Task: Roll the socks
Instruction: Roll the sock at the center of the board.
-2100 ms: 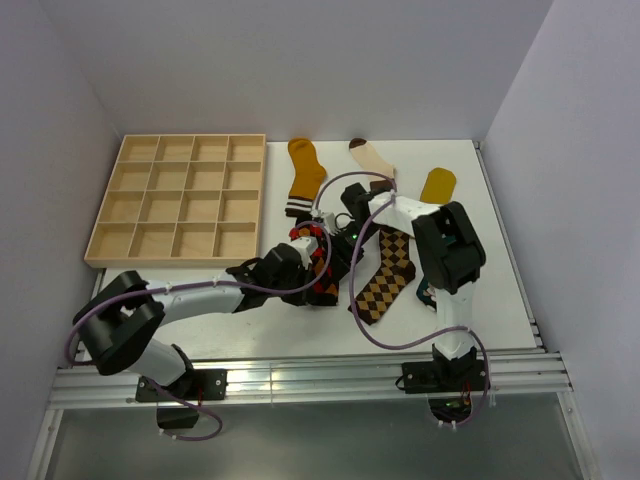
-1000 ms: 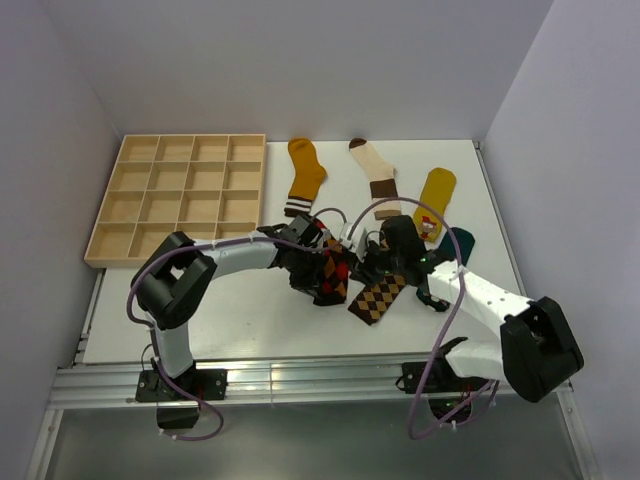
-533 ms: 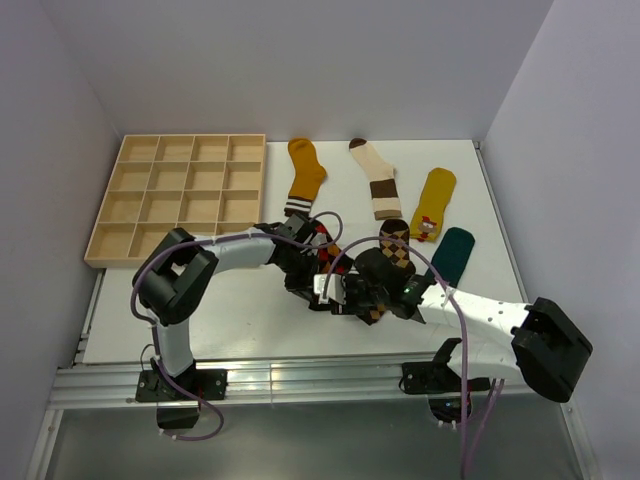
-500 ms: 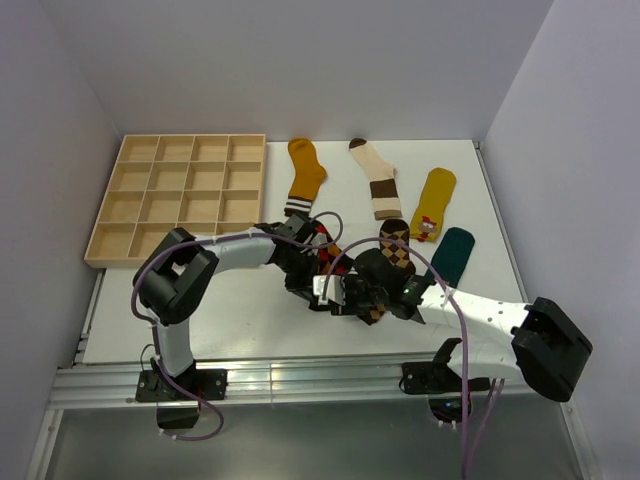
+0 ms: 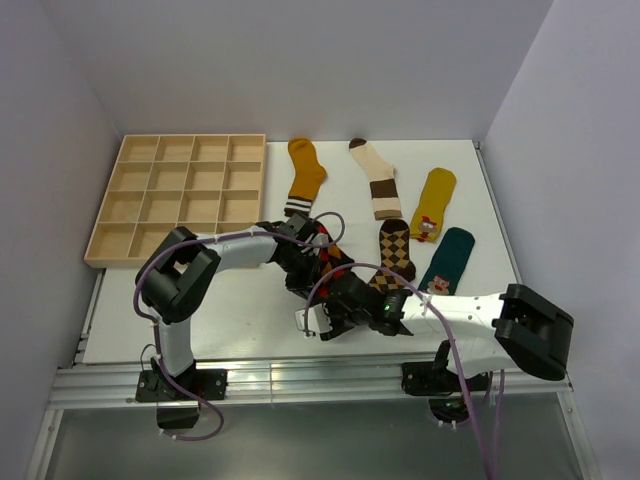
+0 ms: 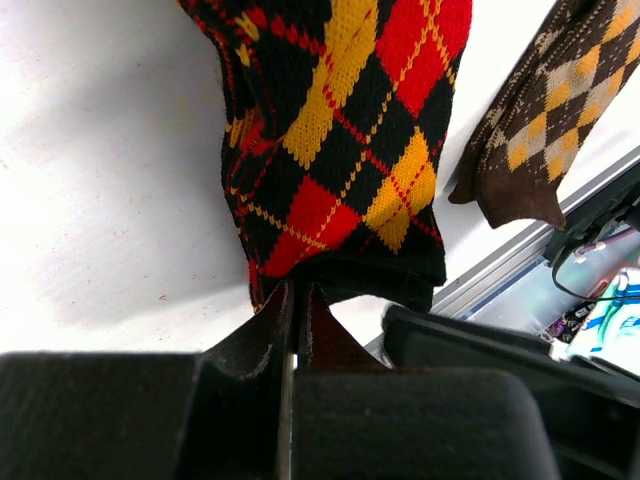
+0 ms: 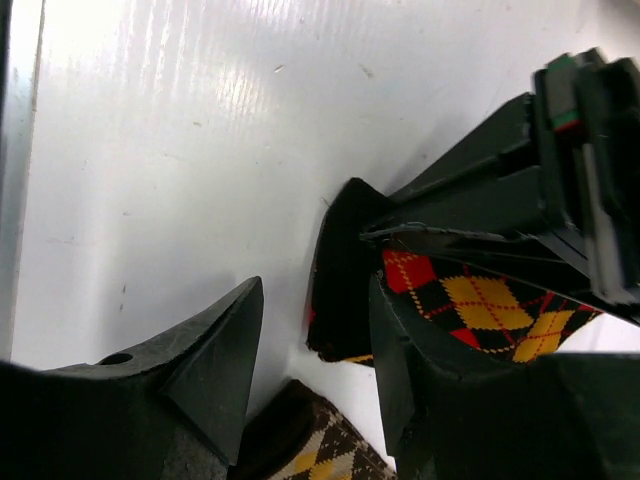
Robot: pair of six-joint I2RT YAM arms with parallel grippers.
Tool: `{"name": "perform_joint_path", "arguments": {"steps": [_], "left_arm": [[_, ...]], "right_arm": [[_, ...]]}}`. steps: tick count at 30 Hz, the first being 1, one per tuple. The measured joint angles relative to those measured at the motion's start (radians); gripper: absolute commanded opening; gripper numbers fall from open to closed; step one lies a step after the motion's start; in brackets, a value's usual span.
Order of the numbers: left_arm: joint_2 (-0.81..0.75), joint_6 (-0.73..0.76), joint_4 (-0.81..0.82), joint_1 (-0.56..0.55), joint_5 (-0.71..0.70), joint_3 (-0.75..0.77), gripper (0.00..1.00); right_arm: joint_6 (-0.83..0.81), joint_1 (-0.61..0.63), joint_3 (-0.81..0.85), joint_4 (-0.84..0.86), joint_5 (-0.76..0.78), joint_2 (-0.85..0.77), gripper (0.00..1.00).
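My left gripper [image 6: 298,292] is shut on the black cuff of a red, black and yellow argyle sock [image 6: 340,130], which lies stretched away from it on the white table. In the top view that sock [image 5: 330,262] is mostly hidden under both arms. My right gripper [image 7: 315,287] is open, its fingers either side of the same cuff [image 7: 345,265], not closed on it. A brown argyle sock [image 5: 395,252] lies just to the right. Mustard [image 5: 303,175], cream [image 5: 377,180], yellow [image 5: 436,203] and teal [image 5: 449,257] socks lie flat farther back.
A wooden compartment tray [image 5: 180,198] stands at the back left. The table's near edge and metal rail [image 5: 300,375] run close in front of the right gripper. The brown sock's cuff [image 7: 310,445] lies under the right fingers.
The right gripper has swung left and nearer the front edge, up to the red argyle sock's cuff, uncovering the brown argyle sock. Its jaws opened slightly. The left gripper stays shut on the cuff.
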Motion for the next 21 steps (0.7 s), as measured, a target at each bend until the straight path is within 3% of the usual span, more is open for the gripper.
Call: {"name": "perform_joint_path", "arguments": {"steps": [14,18,19,21], "left_arm": [[0.004,0.021,-0.006,0.002,0.003,0.004,0.04],[0.004,0.024,-0.006,0.002,0.003,0.004,0.07],[0.004,0.024,-0.006,0.002,0.003,0.004,0.09],[0.004,0.024,-0.004,0.002,0.003,0.003,0.13]], "right_arm": [[-0.050,0.007,-0.009,0.124,0.137,0.124,0.50],[-0.051,-0.003,-0.009,0.132,0.143,0.139,0.40],[-0.050,-0.007,-0.008,0.130,0.140,0.140,0.32],[-0.047,-0.023,-0.005,0.114,0.127,0.141,0.26]]}}
